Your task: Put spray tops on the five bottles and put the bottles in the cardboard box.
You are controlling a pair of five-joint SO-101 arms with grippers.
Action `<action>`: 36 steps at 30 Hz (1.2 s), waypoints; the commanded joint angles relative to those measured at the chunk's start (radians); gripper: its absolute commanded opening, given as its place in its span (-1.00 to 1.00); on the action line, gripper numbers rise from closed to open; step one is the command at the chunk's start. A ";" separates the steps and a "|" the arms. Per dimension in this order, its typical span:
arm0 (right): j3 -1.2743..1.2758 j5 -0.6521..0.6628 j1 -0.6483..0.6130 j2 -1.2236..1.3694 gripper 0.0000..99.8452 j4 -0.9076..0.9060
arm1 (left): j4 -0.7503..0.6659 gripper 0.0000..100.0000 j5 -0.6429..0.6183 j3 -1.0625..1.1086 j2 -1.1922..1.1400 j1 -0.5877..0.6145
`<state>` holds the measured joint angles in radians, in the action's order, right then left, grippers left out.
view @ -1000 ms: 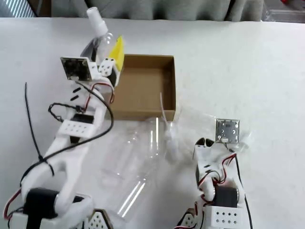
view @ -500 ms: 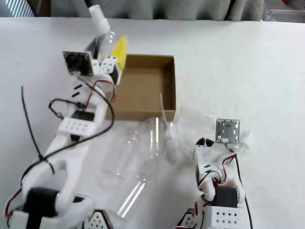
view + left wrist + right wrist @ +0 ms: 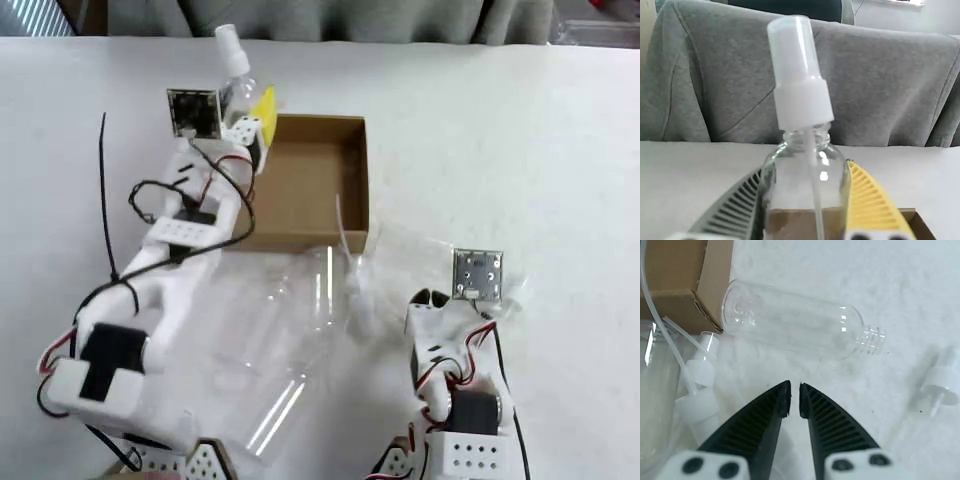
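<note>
— Start at the left. What has the left hand (image 3: 805, 172) got?

— It is clamped on a clear bottle (image 3: 805, 190), with a grey finger (image 3: 735, 210) on one side and a yellow finger (image 3: 870, 200) on the other. A white spray top (image 3: 797, 85) sits on the bottle's neck, and its thin tube runs down inside the bottle.

— Where is that in relation to the cardboard box (image 3: 300, 190)?

— It is held up off the bench (image 3: 520, 130) at the box's far left corner. I cannot tell whether it hangs over the inside or just outside the wall. The box stands open, brown floor showing.

— And between the two arms?

— Clear plastic (image 3: 290, 330) lies on the bench just in front of the box, too see-through to count the pieces. Loose spray tops (image 3: 695, 390) lie by the box's near right corner, their tubes slanting up past the cardboard.

— The right hand?

— The right hand (image 3: 794, 392) is low over the bench, its black fingers drawn together to a sliver and gripping nothing. Just beyond its tips a second bottle (image 3: 790, 322) lies on its side. Its base is near the box corner and its open threaded neck points away from the box. Past the neck end, apart from it, another spray top (image 3: 939, 382) lies on the bench.
</note>
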<state>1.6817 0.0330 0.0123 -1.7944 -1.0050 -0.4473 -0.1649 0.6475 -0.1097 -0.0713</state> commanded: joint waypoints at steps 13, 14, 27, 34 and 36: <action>0.009 0.003 -0.005 -0.004 -0.96 0.022 | -0.422 -0.96 0.012 -0.072 -0.275 0.024; 0.009 0.003 -0.005 -0.004 -0.96 0.022 | -0.423 -0.96 0.012 -0.078 -0.286 0.025; 0.009 0.003 -0.005 -0.004 -0.96 0.019 | -0.427 -0.96 0.012 -0.186 -0.421 0.028; 0.009 0.003 -0.005 -0.004 -0.96 0.019 | -0.427 -0.96 0.012 -0.239 -0.475 0.035; 0.009 0.003 -0.005 -0.004 -0.96 0.019 | -0.427 -0.96 0.012 -0.244 -0.486 0.041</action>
<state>1.6817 0.0330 0.0123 -1.7944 -1.0050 -0.8462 -0.1649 0.4664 -0.6053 -0.0499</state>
